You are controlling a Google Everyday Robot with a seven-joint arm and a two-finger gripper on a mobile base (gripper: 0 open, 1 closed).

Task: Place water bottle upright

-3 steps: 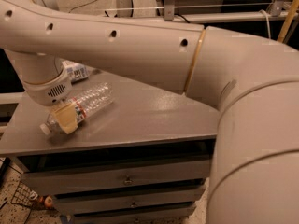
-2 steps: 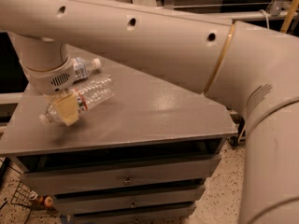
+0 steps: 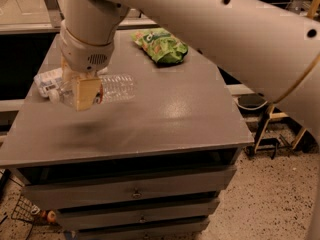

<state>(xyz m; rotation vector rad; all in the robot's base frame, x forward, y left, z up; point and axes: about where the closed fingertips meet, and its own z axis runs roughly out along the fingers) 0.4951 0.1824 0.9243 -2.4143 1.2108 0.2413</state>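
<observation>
The water bottle [image 3: 117, 87] is clear and ribbed, with its white cap [image 3: 53, 96] pointing left and a red-and-dark band at its middle. It lies horizontal over the left part of the grey table [image 3: 170, 119]. My gripper [image 3: 82, 100] comes down from above and is shut on the bottle's middle, its tan finger [image 3: 84, 94] covering the near side. A soft shadow on the tabletop below suggests the bottle is held slightly above the surface.
A second bottle with a white-and-blue label [image 3: 46, 80] lies just behind, at the table's left edge. A green snack bag [image 3: 161, 45] lies at the back centre. Drawers [image 3: 135, 191] sit under the tabletop. My arm spans the upper right.
My arm has moved up, showing more of the table. The gripper has closed around the bottle's middle, and the bottle now appears raised off the tabletop, still horizontal.
</observation>
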